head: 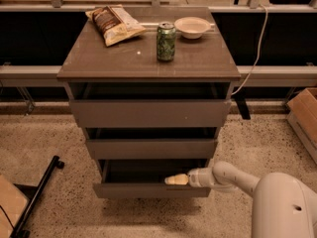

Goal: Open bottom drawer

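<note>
Sitting lowest of 3 grey-brown fronts in the cabinet [74, 90], the bottom drawer [143, 190] shows a plain, flat, handleless panel. It stands partly open, with its dark inside visible behind the panel's top edge. The gripper [176, 180] lies at that top edge on the end of the white arm [223, 176], its cream tip pointing toward the panel's middle. The jaws are wide open, though they overlap into 1 tapered shape in view, and pinch nothing. Whether the tip touches the edge or sits just over it cannot be told. Just below the jaws is the front panel, and behind them the drawer's cavity. Above them come the mid-sized drawer [151, 148] and the widest drawer [148, 114], with a green can [166, 42] well above on top.
</note>
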`<state>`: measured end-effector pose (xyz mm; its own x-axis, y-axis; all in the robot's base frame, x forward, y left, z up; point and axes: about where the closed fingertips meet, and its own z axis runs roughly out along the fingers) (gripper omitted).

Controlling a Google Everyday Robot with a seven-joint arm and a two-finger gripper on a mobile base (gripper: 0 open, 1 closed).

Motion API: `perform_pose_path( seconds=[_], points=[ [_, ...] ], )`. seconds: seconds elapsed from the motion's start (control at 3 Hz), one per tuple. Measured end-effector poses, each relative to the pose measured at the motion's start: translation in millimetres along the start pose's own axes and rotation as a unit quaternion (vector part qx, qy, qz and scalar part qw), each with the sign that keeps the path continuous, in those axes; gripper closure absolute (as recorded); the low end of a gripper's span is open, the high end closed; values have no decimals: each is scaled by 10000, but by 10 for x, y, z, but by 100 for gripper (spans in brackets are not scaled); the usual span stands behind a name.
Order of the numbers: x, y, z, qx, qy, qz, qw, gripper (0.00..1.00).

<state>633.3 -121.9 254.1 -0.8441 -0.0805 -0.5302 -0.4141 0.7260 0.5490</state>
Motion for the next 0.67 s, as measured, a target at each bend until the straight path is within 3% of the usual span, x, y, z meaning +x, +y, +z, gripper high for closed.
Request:
perform_pose_path(
  seconds=[0.33, 0.67],
  points=[
    [264, -166, 260, 288, 737, -220, 9966, 0],
    [540, -260, 369, 524, 1524, -509, 9856, 0]
  ],
)
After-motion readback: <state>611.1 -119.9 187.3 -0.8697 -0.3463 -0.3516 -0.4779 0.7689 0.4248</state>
